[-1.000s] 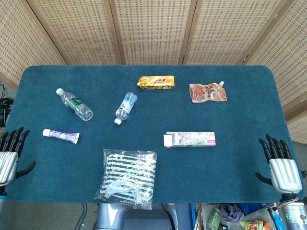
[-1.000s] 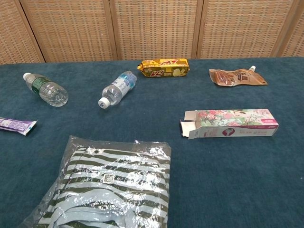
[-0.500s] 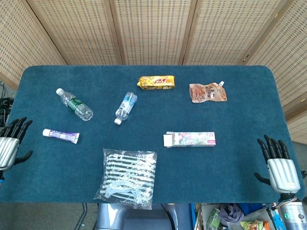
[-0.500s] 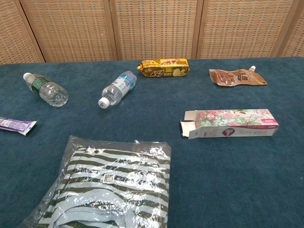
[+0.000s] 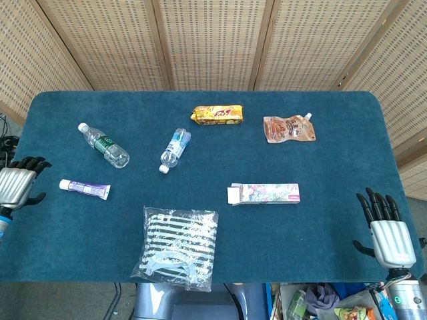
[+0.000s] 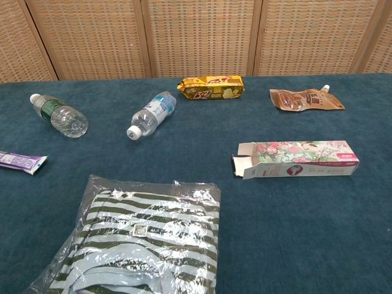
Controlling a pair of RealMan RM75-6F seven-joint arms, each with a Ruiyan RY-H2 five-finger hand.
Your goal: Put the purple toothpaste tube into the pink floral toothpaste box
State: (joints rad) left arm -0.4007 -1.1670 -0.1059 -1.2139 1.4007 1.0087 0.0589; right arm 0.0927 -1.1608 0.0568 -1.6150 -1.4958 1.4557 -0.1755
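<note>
Now my left hand (image 5: pixel 15 185) has lowered at the frame's left edge, fingers released, nearing the toothpaste tube (image 5: pixel 85 189); right hand (image 5: pixel 387 227) empty, fingers spread.

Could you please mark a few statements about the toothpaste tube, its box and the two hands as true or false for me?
1. The purple toothpaste tube lies flat on the table, outside the box. True.
2. The pink floral toothpaste box has its open end toward the robot's right. False: the open flaps face the robot's left, toward the striped garment in plastic.
3. The left hand holds the tube. False: it is at the table's left edge, apart from the tube, holding nothing.
4. The right hand is open near the table's right front corner. True.
5. Two water bottles stand upright. False: both the green-label bottle and the blue-label bottle lie on their sides.
</note>
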